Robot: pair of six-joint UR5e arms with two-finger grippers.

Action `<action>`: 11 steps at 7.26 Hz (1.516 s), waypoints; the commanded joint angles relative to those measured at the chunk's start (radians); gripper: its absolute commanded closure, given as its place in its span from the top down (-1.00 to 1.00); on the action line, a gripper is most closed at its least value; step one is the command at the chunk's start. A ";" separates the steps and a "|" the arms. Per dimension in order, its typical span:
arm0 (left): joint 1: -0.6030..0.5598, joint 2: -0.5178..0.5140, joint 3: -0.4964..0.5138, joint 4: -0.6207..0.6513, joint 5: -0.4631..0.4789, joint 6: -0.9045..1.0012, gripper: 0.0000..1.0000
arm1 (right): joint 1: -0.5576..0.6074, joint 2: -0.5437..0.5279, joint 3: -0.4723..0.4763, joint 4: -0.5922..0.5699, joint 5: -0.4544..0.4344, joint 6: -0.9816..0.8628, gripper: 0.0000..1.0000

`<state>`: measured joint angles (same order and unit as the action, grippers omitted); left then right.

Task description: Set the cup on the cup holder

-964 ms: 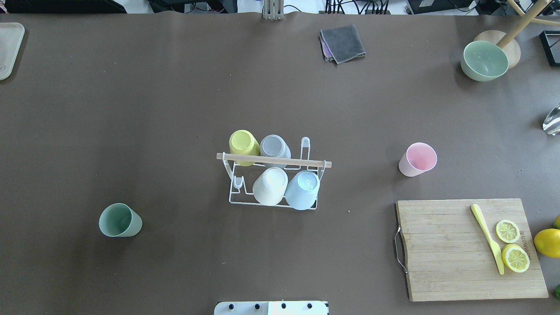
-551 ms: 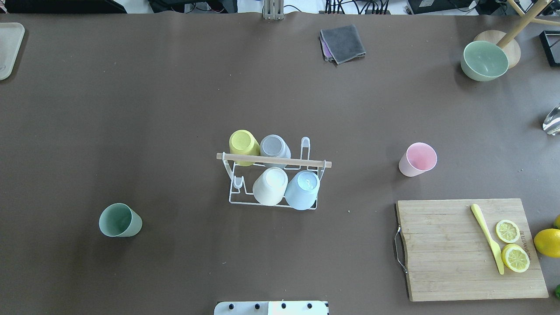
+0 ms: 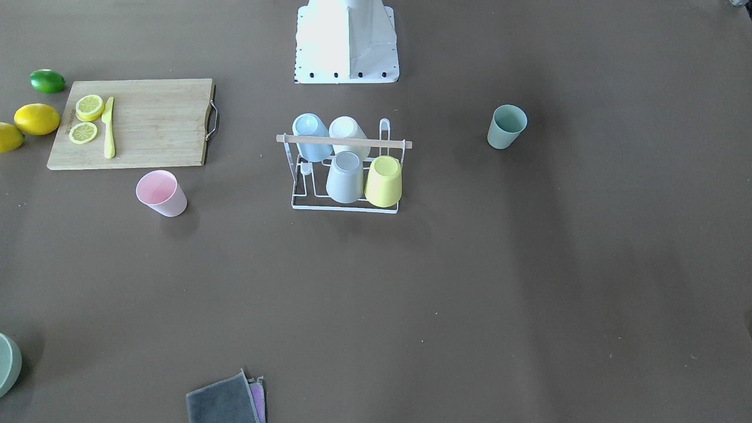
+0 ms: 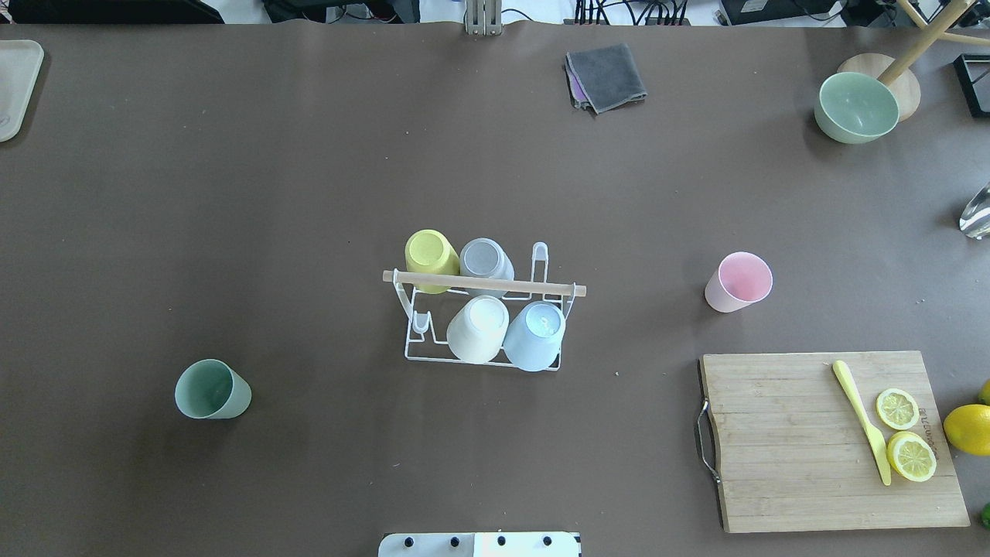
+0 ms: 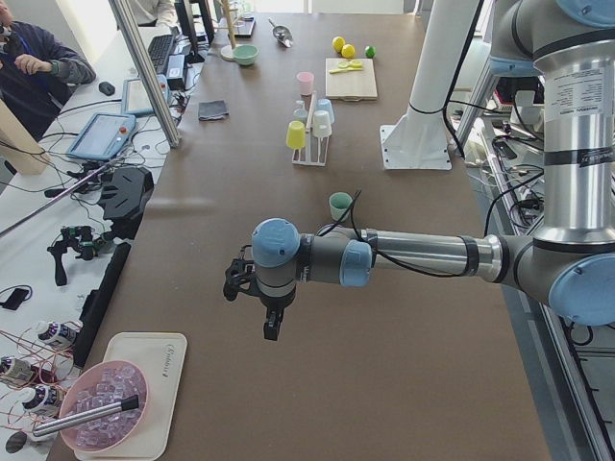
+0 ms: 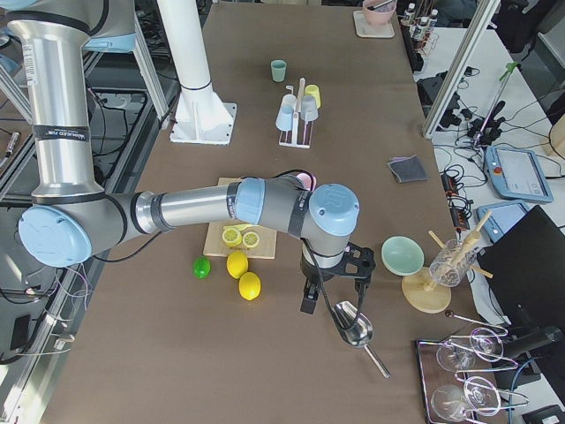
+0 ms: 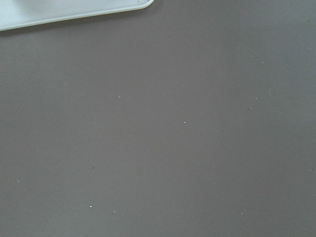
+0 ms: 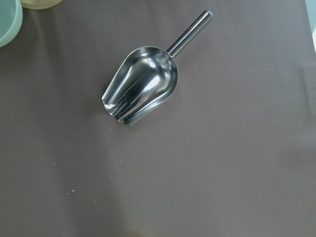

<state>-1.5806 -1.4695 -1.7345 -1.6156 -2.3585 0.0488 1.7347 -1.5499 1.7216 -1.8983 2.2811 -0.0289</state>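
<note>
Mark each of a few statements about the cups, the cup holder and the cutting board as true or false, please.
1. The yellow cup sits upside down on the cup holder. True.
2. The pink cup is on the cup holder. False: it stands upright on the table, apart from the cup holder.
3. A yellow knife lies on the cutting board beside two lemon slices. True.
4. The green cup stands on the cutting board. False: it stands on the table, on the robot's left side.

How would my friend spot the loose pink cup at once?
Find the wooden cutting board with lemon slices. Between its handle end and the white cup holder stands the pink cup, mouth up. It's the only pink one; the other loose cup is green.
</note>
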 commanded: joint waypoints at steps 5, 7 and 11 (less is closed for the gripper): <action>0.007 -0.087 0.000 0.005 -0.004 0.000 0.96 | -0.054 -0.058 0.073 0.057 0.000 -0.003 1.00; 0.007 -0.097 0.000 0.014 -0.046 -0.001 0.96 | -0.085 0.107 0.054 -0.202 -0.071 -0.005 1.00; 0.051 -0.084 -0.007 -0.085 -0.151 0.009 0.96 | -0.257 0.252 0.059 -0.440 -0.164 -0.047 1.00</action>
<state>-1.5524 -1.5608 -1.7408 -1.6522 -2.4886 0.0574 1.5120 -1.3502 1.7781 -2.2396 2.1289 -0.0476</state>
